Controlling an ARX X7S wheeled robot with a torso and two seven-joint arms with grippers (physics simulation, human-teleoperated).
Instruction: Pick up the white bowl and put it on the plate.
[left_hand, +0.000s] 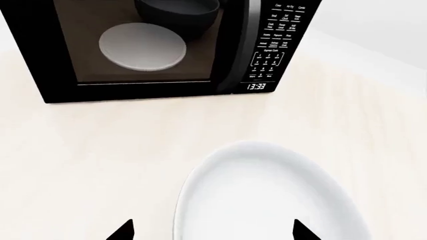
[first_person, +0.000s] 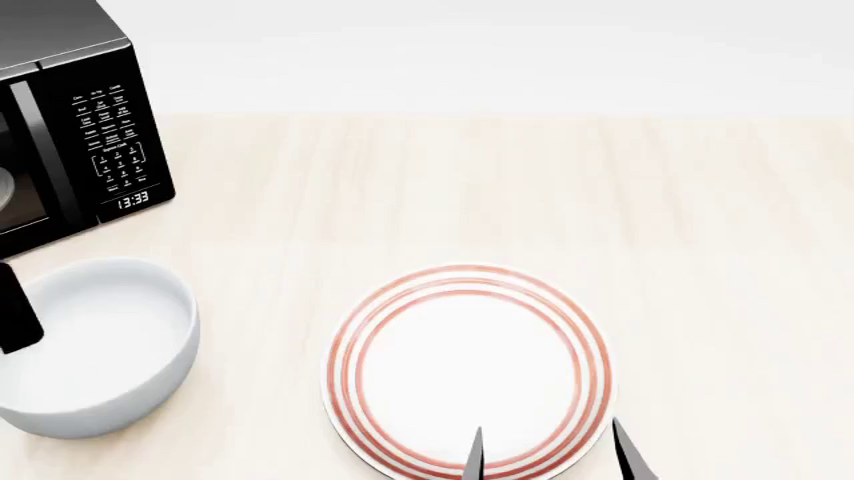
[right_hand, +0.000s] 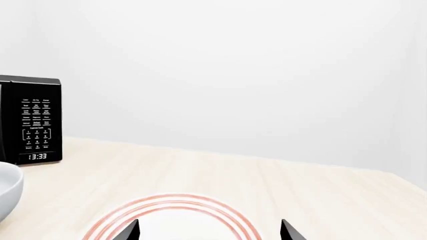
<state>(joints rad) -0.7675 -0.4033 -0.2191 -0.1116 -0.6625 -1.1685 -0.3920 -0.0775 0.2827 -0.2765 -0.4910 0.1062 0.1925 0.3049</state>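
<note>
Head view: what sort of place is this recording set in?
Probably a simulated kitchen counter: a black microwave stands on a pale wood-grain countertop, with a white bowl and a red-ringed plate set out before a plain white wall.

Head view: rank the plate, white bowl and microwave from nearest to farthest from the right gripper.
From the right gripper:
1. The plate, right beneath the fingertips, front centre of the table.
2. The white bowl, off to the left by the left gripper.
3. The microwave, back left corner, beyond the bowl.
</note>
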